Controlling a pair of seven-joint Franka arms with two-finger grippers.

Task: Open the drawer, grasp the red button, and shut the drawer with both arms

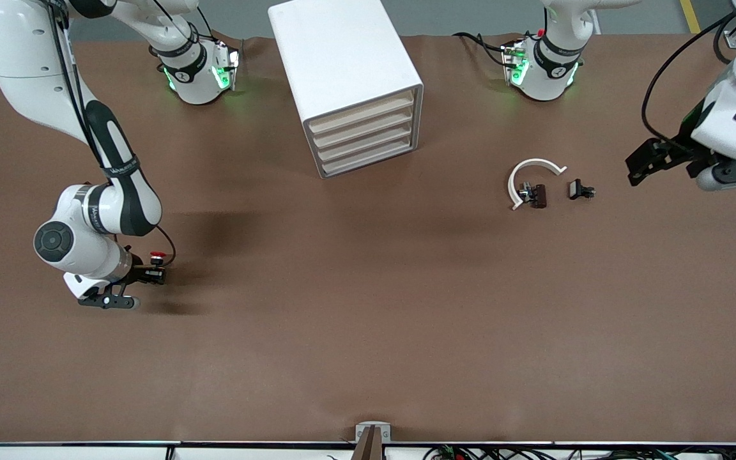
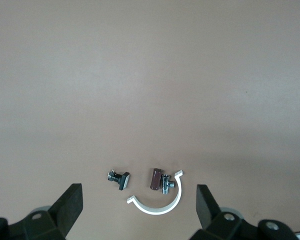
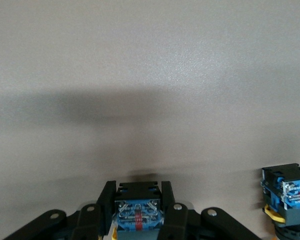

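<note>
The white cabinet [image 1: 342, 51] stands near the arms' bases. Its uppermost drawer [image 1: 363, 110] sits flush with the three below it. My right gripper [image 1: 154, 275] is low at the right arm's end of the table. In the right wrist view it [image 3: 138, 210] is shut on a push button's black and blue body [image 3: 138, 212] with yellow beneath; its cap is hidden. A second such body [image 3: 286, 196] stands beside it. A red cap [image 1: 156, 256] shows right by the gripper; I cannot tell whose it is. My left gripper [image 1: 637, 167] is moving, open and empty in the air.
Between the cabinet and the left arm's end lie a white C-shaped clip [image 1: 534, 174], a small brown and metal part [image 1: 535, 195] and a small black part [image 1: 580, 190]. They also show in the left wrist view: clip [image 2: 157, 208], brown part [image 2: 156, 178], black part [image 2: 121, 179].
</note>
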